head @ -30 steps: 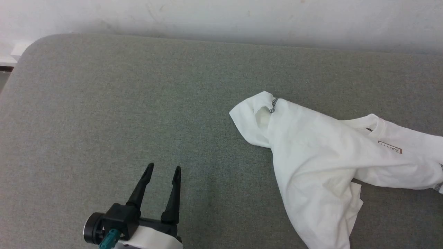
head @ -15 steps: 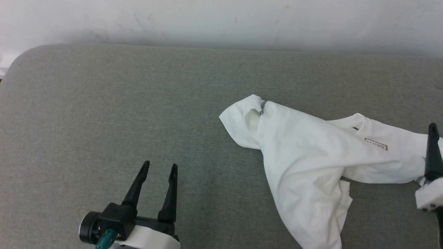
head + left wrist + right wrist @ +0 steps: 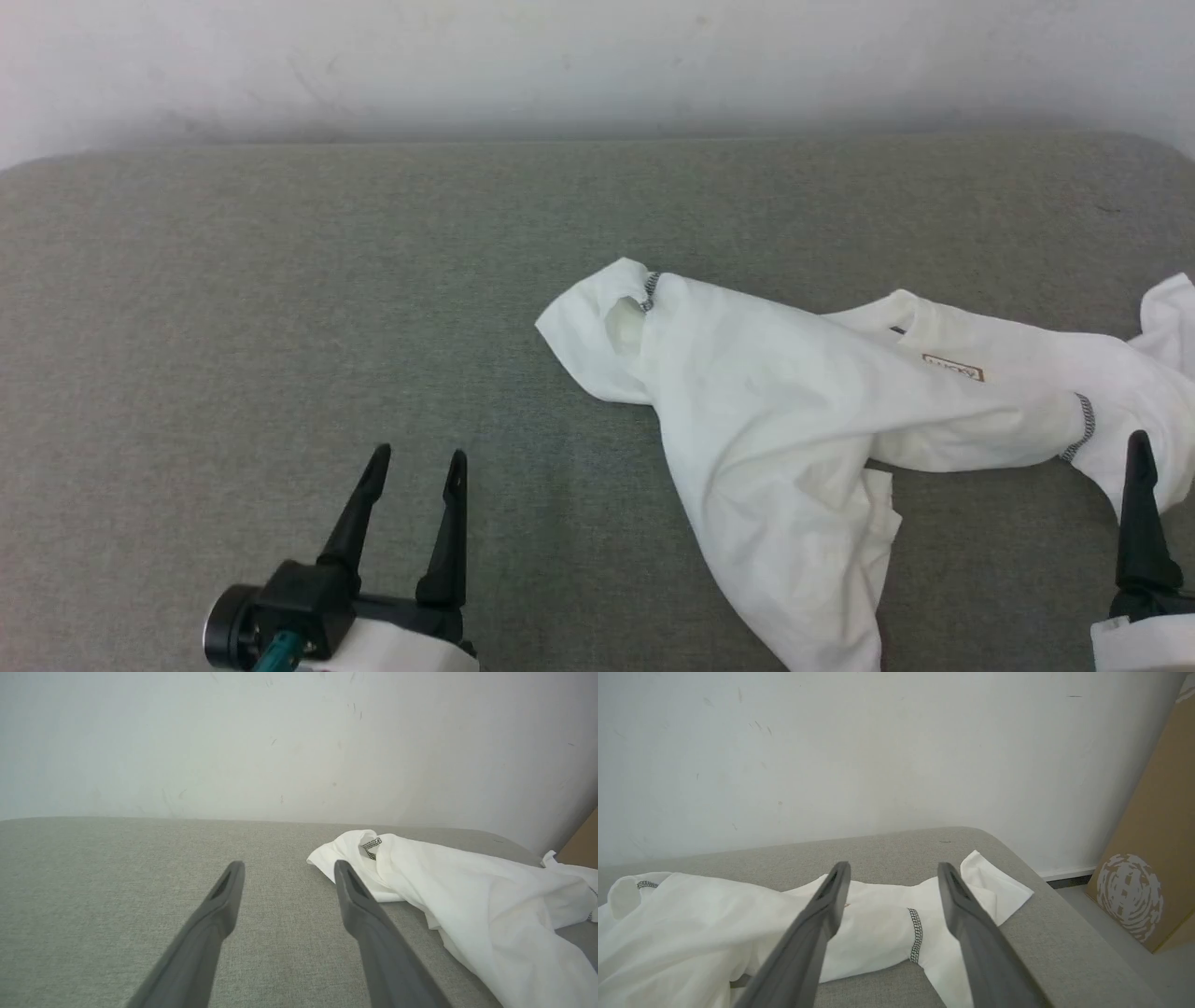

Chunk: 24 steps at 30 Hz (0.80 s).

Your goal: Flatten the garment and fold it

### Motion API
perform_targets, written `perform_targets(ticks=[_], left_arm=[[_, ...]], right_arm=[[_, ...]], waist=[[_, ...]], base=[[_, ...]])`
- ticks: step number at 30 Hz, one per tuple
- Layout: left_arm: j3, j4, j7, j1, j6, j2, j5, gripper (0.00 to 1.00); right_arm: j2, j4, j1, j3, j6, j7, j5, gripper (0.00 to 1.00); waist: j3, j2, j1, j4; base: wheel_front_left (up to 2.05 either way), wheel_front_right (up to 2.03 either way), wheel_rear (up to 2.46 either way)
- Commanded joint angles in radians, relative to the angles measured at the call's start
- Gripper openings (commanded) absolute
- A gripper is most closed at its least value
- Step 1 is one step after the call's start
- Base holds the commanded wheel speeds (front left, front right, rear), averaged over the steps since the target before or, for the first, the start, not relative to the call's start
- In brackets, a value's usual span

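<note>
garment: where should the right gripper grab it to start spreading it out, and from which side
Probably the sleeve just past the grey stitched band, coming down from the near side: the open right gripper points at it. It lies thin and flat there, while the garment's middle is bunched in layers.

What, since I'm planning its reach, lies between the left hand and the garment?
Just bare grey cushion: the head view shows nothing between the left hand and the garment; the left wrist view agrees.
</note>
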Motion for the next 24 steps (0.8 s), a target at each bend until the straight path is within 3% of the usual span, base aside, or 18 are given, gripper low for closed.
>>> perform_targets(ticks=[1, 6, 14, 20, 24], left_arm=[[-0.001, -0.008, -0.002, -0.03, -0.004, 0.01, 0.005, 1.0], [-0.014, -0.001, 0.059, -0.123, -0.023, 0.033, 0.018, 1.0], [-0.085, 0.105, 0.312, -0.356, -0.08, 0.07, 0.01, 1.0], [-0.115, 0.192, 0.472, -0.448, -0.09, 0.055, -0.024, 1.0], [-0.115, 0.243, 0.514, -0.478, -0.079, 0.052, -0.029, 1.0]], right_arm=[[0.002, -0.003, -0.014, -0.003, -0.001, -0.009, -0.007, 1.0], [0.002, -0.009, -0.038, 0.001, -0.001, -0.01, -0.012, 1.0], [0.002, 0.009, -0.078, 0.045, -0.001, -0.02, 0.013, 1.0], [0.002, 0.031, -0.106, 0.06, -0.001, -0.037, 0.027, 1.0], [0.002, 0.047, -0.122, 0.071, -0.001, -0.047, 0.037, 1.0]], waist=[[0.013, -0.0001, 0.0001, -0.028], [0.041, -0.0001, 0.0001, -0.047], [0.134, -0.0001, 0.0001, -0.092], [0.196, -0.0001, 0.0001, -0.126], [0.219, -0.0001, 0.0001, -0.148]], base=[[0.0, 0.0, 0.0], [0.0, 0.0, 0.0], [0.0, 0.0, 0.0], [0.0, 0.0, 0.0], [0.0, 0.0, 0.0]])
